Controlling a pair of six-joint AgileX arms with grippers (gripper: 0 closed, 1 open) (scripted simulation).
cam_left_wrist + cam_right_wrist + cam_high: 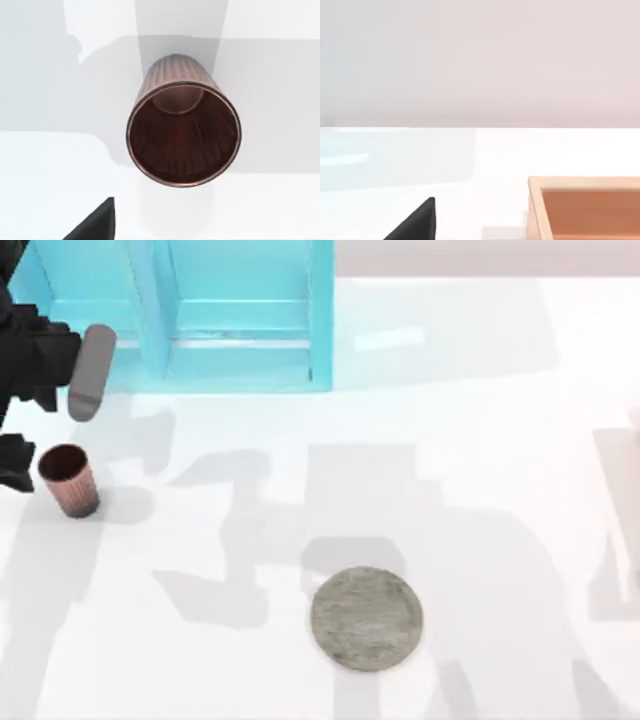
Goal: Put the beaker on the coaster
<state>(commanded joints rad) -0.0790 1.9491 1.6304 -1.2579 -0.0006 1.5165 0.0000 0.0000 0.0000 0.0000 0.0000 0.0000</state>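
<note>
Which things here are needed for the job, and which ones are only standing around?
Needed: beaker, upright near the table's left edge; coaster, bare, near the front middle; left gripper beside the beaker.

Not needed: blue cabinet at the back; wooden box.

White table (480,490), turquoise open-fronted cabinet (240,320) at its far left, shallow orange-brown wooden tray (585,207)

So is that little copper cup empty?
Empty: the left wrist view looks straight into the beaker and shows its bare bottom. It stands upright on the table.
</note>
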